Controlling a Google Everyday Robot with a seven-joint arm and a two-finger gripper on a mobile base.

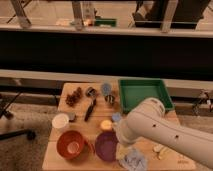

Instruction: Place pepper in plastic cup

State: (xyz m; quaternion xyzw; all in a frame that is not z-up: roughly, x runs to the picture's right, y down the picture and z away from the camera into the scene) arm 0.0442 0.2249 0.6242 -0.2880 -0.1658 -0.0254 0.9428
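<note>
A small yellow-orange pepper [105, 124] lies on the wooden table [80, 159] near its middle, just behind a purple bowl [105, 146]. A white plastic cup [61, 121] stands at the left, behind an orange bowl [70, 144]. My white arm [165, 131] reaches in from the right over the front of the table. Its gripper [120, 138] end hangs at the purple bowl's right rim, just right of and in front of the pepper. The fingers are open.
A green tray [145, 93] sits at the back right. A blue-grey cup [106, 89], small grey items [91, 92], a brown cluster [75, 96] and a dark utensil [90, 109] lie at the back. A crumpled grey cloth [133, 160] lies at the front edge.
</note>
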